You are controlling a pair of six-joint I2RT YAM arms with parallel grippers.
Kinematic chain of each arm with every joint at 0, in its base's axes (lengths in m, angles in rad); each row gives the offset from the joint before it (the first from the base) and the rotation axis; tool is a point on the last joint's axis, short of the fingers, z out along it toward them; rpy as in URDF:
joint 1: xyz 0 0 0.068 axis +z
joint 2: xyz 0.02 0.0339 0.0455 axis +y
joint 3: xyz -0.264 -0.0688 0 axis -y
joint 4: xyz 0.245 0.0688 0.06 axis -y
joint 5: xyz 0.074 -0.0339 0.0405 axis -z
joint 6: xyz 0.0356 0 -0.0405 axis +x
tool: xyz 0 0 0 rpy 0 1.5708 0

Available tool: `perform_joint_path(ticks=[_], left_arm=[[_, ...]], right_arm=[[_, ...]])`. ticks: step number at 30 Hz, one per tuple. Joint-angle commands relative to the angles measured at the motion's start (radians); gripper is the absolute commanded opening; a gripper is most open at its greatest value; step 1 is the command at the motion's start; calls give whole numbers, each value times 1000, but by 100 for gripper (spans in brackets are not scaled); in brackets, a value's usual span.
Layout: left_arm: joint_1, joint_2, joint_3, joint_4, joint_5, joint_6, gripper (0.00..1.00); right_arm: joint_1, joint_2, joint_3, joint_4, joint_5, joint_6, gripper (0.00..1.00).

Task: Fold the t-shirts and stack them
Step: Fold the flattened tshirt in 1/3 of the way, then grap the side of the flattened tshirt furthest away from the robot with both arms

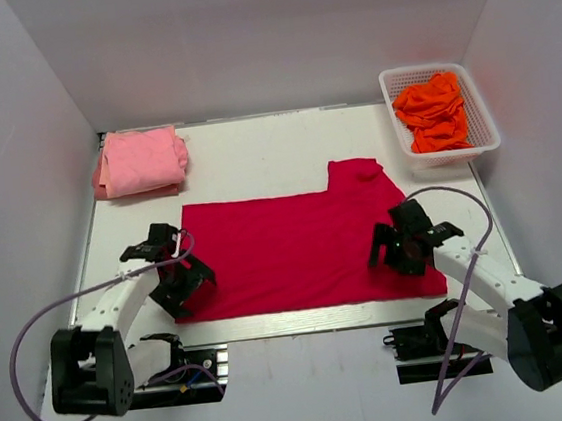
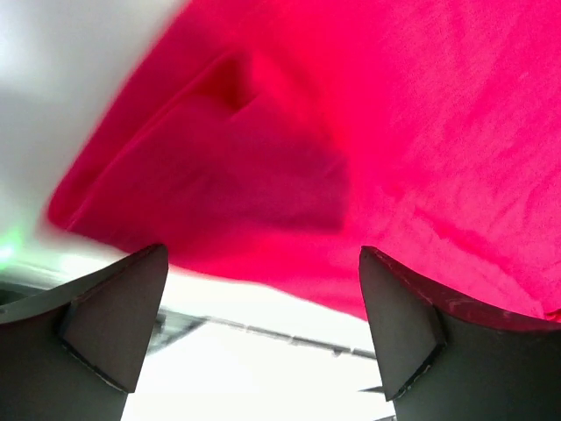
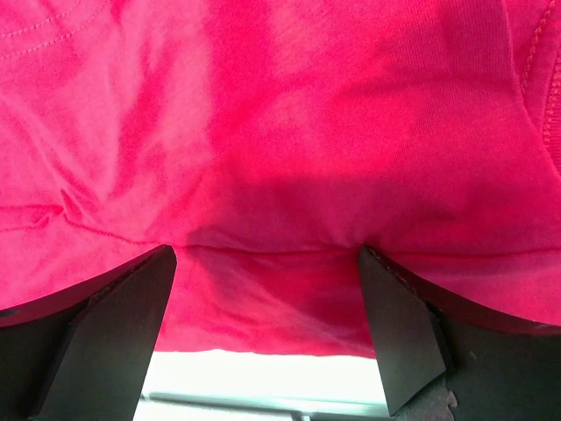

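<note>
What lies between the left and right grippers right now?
Only the crimson t-shirt, spread flat on the table. The left gripper is at its left edge and the right gripper near its right edge. The top external view shows this.

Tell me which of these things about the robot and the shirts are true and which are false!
1. The red shirt lies spread out on the table. True.
2. The pink shirt is in the basket. False: the pink shirt sits folded at the table's far left corner, and the basket holds the orange shirts.
3. The left gripper and right gripper are both open. True.
4. The right gripper holds an orange shirt. False: it is empty, above the red shirt's near edge.
</note>
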Motion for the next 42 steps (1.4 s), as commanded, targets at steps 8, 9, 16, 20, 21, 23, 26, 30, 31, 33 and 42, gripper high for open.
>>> perform_joint_path(ticks=[8,9,16,20,21,23,26,30,31,33,42], left_arm=[[17,4,415,-137,-299,-24,100],[17,77,438,-116,-311,-13,100],[17,484,689,-2,-394,53,100],[17,653,803,29,-460,67,98],[17,682,823,29,-469,76,96],[17,730,871,38,-478,87,91],[17,810,900,29,-478,87,86],[17,868,891,39,-448,87,71],[17,868,891,39,-448,96,68],[17,893,868,39,-422,96,59],[8,893,823,108,-356,108,15]], right_arm=[[4,136,367,-26,70,-125,90],[-1,152,412,-12,89,-134,90],[-4,391,721,6,319,-134,90],[-20,544,838,6,370,-133,90],[-25,596,884,-3,368,-133,90],[-34,678,952,-6,364,-145,90],[-53,807,1089,-49,371,-145,90],[-77,933,1203,-64,377,-166,90],[-79,989,1219,-67,374,-185,90],[-85,1035,1285,-75,376,-208,90],[-100,1192,1386,-52,348,-240,90]])
